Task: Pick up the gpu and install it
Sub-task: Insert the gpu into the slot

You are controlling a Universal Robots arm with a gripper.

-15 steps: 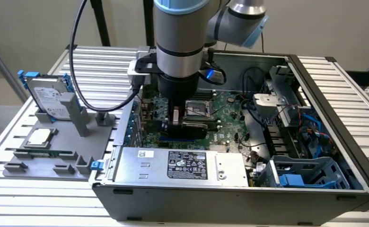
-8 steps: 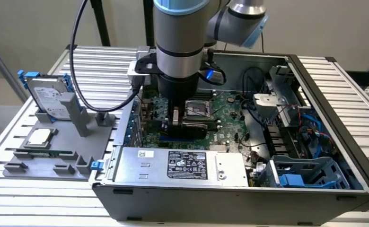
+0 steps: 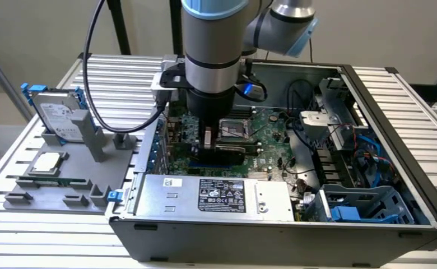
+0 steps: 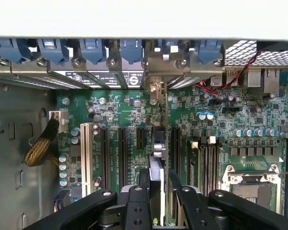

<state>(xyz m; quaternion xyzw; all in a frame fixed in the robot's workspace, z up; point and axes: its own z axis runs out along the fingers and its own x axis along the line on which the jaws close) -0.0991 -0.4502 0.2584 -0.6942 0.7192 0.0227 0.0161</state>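
Note:
I see the gpu (image 4: 157, 149) edge-on in the wrist view, standing upright over the motherboard's expansion slots (image 4: 122, 148). Its silver end bracket (image 4: 158, 64) lines up with the row of slot covers at the case's rear wall. My gripper (image 4: 158, 184) is shut on the card, one black finger (image 4: 137, 199) on each side. In the exterior view the gripper (image 3: 218, 143) reaches straight down into the open computer case (image 3: 398, 140), with the dark card (image 3: 226, 152) low against the green motherboard (image 3: 267, 131). I cannot tell whether the card's edge is seated in a slot.
A grey fixture (image 3: 91, 185) at the exterior view's left holds a silver hard drive with blue rails (image 3: 60, 117), a processor (image 3: 45, 162) and a memory stick (image 3: 52, 182). The power supply (image 3: 211, 196), a blue drive cage (image 3: 361, 204) and cables (image 3: 308, 129) crowd the case.

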